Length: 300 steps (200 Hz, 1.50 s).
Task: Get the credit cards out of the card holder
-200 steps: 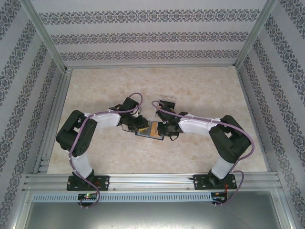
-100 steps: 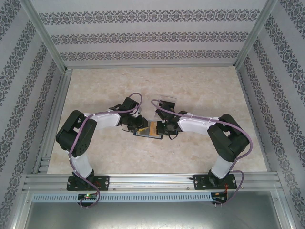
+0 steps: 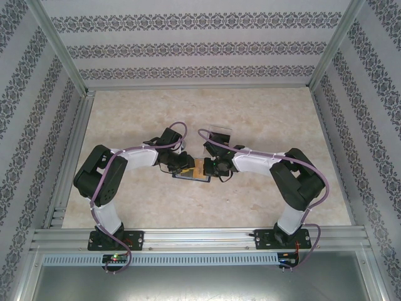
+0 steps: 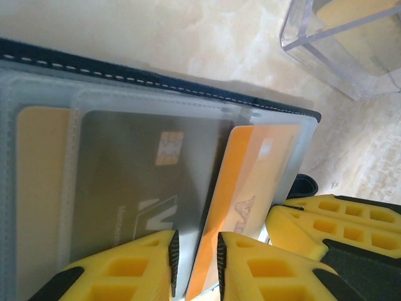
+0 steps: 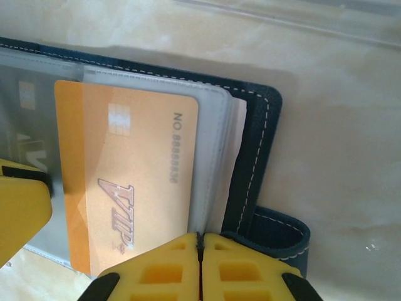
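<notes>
1. The card holder (image 3: 190,177) — a small dark navy-blue folding wallet with white stitching — is seen lying open on the beige marbled tabletop (image 3: 125,113), near its middle and between the two arms' tools.
2. Clear plastic sleeves (image 4: 44,88) are spread open inside it, and three cards are carried in them: a gold card (image 4: 41,188) at one end, a grey chip card (image 4: 144,182) next to it, and an orange plastic card (image 5: 125,182) printed "VIP" at the end nearest the closing tab (image 5: 276,235).
3. The left gripper (image 4: 196,254) is brought in from the left of the card holder. Its yellow jaws are part open at the orange plastic card, whose sleeved edge is between the pads but not gripped.
4. The right gripper (image 5: 200,248) is set against the card holder from the right, just beside the left gripper and close to the closing tab. Its jaws are pressed fully together — whether a thin sleeve edge is pinched between them cannot be told.
5. A strip along one side of the orange plastic card is shown brighter than the rest, apparently uncovered by its sleeve.
6. A clear rectangular plastic box (image 4: 338,44) is stood on the tabletop beyond the card holder, near it but apart.
</notes>
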Motion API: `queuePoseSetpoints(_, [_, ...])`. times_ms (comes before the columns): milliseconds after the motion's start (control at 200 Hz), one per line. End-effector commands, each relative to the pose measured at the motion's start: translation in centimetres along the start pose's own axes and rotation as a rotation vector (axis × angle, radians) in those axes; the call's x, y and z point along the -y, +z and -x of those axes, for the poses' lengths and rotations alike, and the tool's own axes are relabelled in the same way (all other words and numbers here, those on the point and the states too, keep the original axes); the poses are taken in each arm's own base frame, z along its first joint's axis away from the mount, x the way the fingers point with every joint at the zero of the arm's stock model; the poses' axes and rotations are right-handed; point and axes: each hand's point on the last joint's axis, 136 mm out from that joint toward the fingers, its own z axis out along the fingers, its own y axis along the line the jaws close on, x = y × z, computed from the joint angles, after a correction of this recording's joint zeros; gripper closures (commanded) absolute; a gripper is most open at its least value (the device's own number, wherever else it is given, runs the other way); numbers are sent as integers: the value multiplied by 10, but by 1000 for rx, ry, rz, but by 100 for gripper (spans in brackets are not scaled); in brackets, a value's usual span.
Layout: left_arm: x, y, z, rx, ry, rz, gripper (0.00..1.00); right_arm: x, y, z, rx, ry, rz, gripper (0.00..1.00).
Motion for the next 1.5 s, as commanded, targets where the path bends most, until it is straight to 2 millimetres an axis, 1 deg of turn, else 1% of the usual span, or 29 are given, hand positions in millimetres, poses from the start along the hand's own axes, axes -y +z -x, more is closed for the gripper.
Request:
queuePoseSetpoints(0, [3, -7, -7, -22, -11, -7, 75, 4, 14, -16, -64, 14, -15, 91])
queuePoseSetpoints(90, [4, -3, -9, -40, -6, -11, 75, 4, 13, -16, -64, 13, -18, 91])
queuePoseSetpoints(265, [-2, 5, -15, -68, -11, -3, 75, 4, 13, -16, -64, 13, -19, 91])
queuePoseSetpoints(345, [-1, 6, -17, -75, -8, -7, 75, 4, 13, -16, -63, 13, -19, 91])
queuePoseSetpoints(540, [7, 8, -20, -95, 10, -44, 75, 3, 14, -15, -63, 11, -16, 91])
queuePoseSetpoints(739, [17, 6, -19, -92, 35, -95, 76, 5, 14, -15, -65, 15, -19, 91])
queuePoseSetpoints(899, [18, 6, -20, -96, 40, -102, 76, 5, 15, -15, -67, 16, -20, 91])
queuePoseSetpoints(974, [14, 4, -19, -82, 38, -73, 76, 6, 15, -16, -67, 16, -22, 91])
queuePoseSetpoints(1099, [9, -9, -11, -20, 63, -6, 76, 7, 14, -15, -65, 19, -26, 91])
queuePoseSetpoints(1199, [2, -15, -7, -3, 98, 65, 76, 9, 15, -16, -70, 22, -36, 92])
queuePoseSetpoints(1284, [-8, -15, -6, -9, 114, 122, 76, 10, 16, -17, -77, 23, -41, 95])
queuePoseSetpoints(1494, [-17, -2, -14, -53, 102, 122, 76, 9, 16, -17, -80, 32, -40, 95])
